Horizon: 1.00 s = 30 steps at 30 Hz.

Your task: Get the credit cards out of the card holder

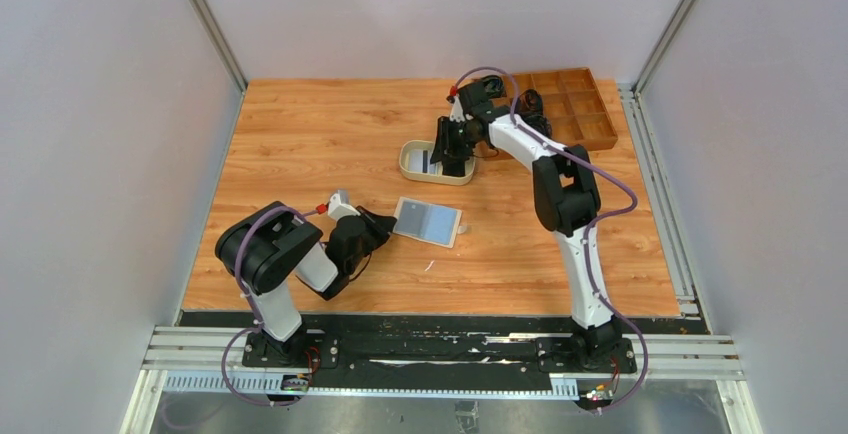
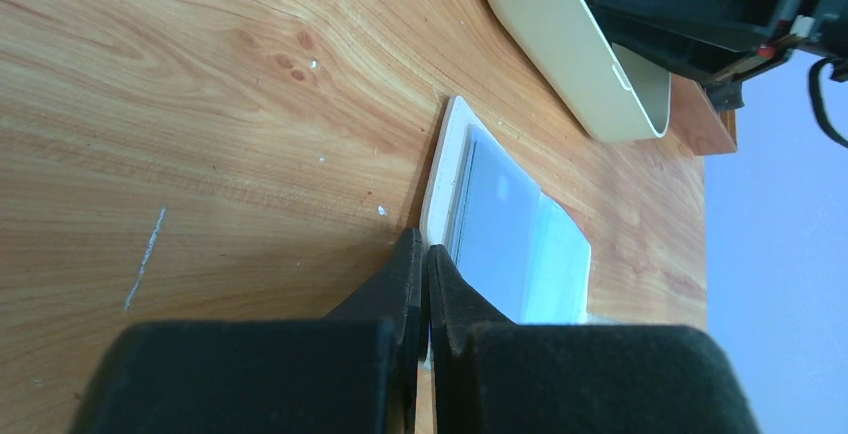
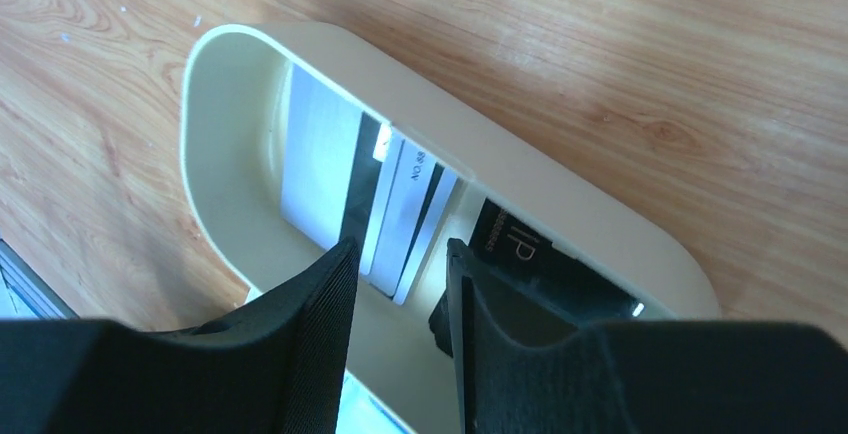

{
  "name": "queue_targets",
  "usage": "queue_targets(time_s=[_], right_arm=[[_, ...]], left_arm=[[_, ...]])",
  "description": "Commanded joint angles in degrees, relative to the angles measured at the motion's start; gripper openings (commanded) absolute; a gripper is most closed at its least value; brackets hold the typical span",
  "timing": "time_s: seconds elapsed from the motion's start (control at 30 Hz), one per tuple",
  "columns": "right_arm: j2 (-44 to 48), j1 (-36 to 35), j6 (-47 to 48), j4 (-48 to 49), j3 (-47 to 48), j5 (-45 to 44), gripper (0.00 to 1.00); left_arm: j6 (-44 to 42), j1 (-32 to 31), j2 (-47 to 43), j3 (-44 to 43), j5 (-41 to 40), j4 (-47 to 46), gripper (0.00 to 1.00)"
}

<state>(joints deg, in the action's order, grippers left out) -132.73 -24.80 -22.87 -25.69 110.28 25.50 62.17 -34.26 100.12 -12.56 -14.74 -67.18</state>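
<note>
Card holder [image 1: 428,221] lies open on counter [image 1: 300,134], long axis running rightward from shut left end effector [image 2: 425,254] touching its edge; right end effector [image 3: 400,246], half-open and empty, hovers over credit cards [image 3: 320,154] in oval tray [image 3: 500,169].

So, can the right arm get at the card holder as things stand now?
Probably yes. The card holder lies open on the table, its inside uncovered; the left gripper is shut only at one edge. The right gripper hangs over the tray nearby.
</note>
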Motion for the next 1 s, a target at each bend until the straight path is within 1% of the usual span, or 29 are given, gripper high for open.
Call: queue_targets(time_s=[0.0, 0.2, 0.63, 0.77, 0.97], right_arm=[[-3.1, 0.3, -1.74, 0.88, 0.59, 0.71, 0.41], [-4.63, 0.27, -2.76, 1.84, 1.02, 0.15, 0.41], [-6.55, -1.45, -4.41, 1.9, 4.17, 1.85, 0.41], [-4.19, -1.33, -2.75, 1.32, 2.44, 0.81, 0.41], [0.47, -1.22, -1.69, 1.5, -3.68, 0.64, 0.41]], left_arm=[[-0.96, -0.34, 1.51, -0.36, -0.02, 2.29, 0.0], [-1.06, -0.3, 1.5, -0.3, -0.11, 2.46, 0.0], [-0.91, -0.3, 2.07, -0.48, 0.24, 2.23, 0.0], [-0.92, -0.31, 1.97, -0.41, 0.16, 2.34, 0.0], [-0.76, -0.31, 2.57, -0.69, 0.49, 1.97, 0.0]])
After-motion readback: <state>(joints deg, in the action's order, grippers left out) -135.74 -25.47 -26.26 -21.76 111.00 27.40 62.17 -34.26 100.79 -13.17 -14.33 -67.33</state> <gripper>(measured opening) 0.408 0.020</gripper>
